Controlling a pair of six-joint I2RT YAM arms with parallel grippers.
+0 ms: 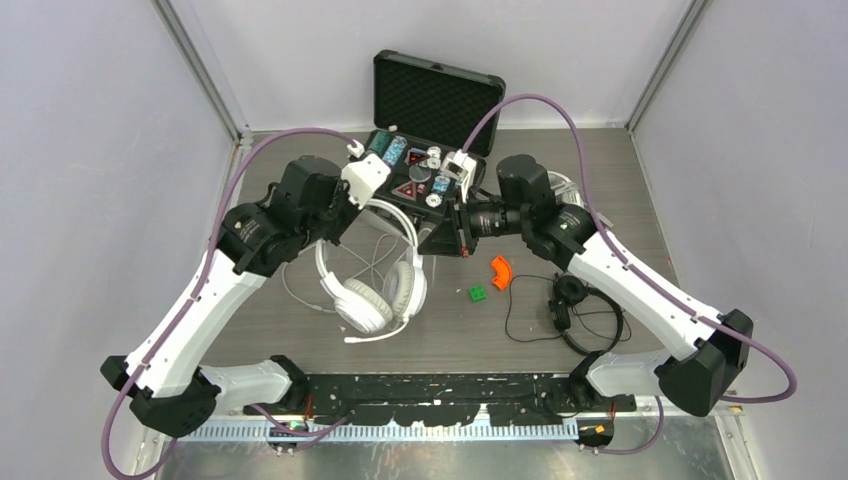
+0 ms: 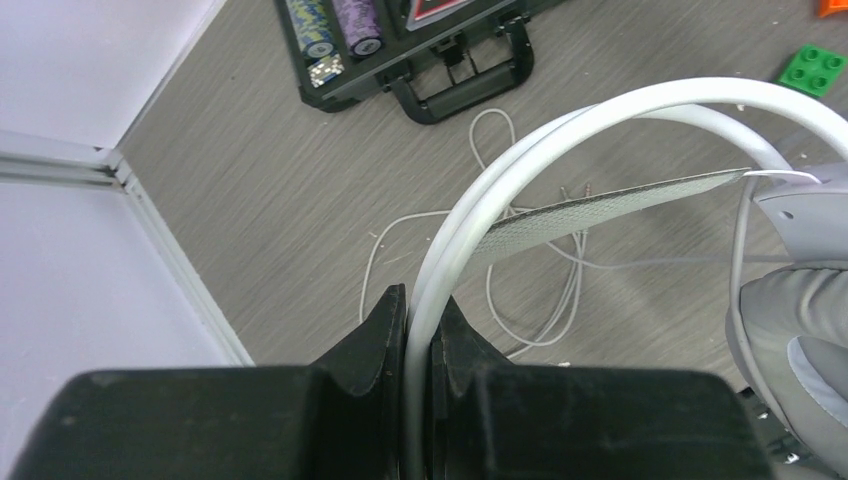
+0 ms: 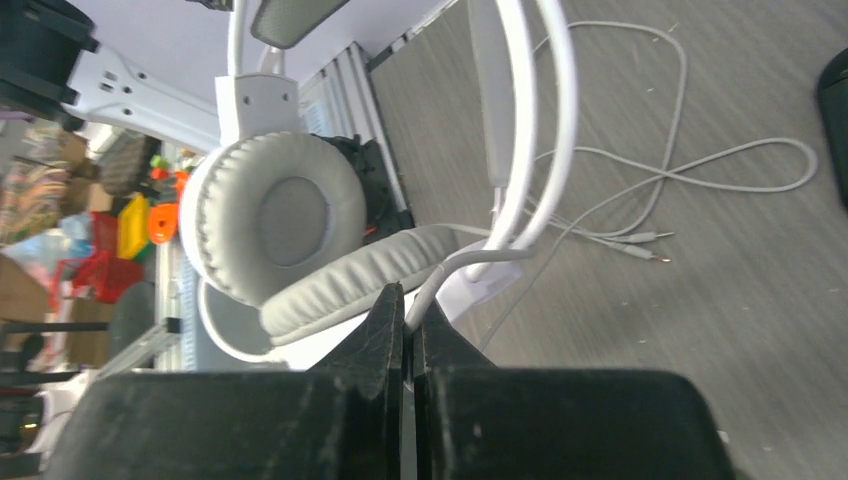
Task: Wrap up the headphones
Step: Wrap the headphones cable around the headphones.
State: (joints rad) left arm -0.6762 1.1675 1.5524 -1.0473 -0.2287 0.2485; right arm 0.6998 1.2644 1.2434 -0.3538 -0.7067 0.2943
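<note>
A white over-ear pair of headphones (image 1: 372,283) is lifted at the table's middle, ear cups hanging down. My left gripper (image 1: 347,222) is shut on its white headband (image 2: 620,112), which runs between the jaws (image 2: 420,322). My right gripper (image 1: 432,238) is shut on the thin white cable (image 3: 455,262) coming off the grey ear pad (image 3: 270,215). The rest of the cable (image 3: 700,170) lies in loose loops on the table, plugs free. A smaller black pair of headphones (image 1: 577,306) with a thin black cord lies at the right, untouched.
An open black case (image 1: 432,98) with small parts stands at the back centre. An orange piece (image 1: 499,271) and a green brick (image 1: 478,293) lie between the two headsets. More white cable (image 1: 566,186) shows behind my right arm. Walls close in on the left and right.
</note>
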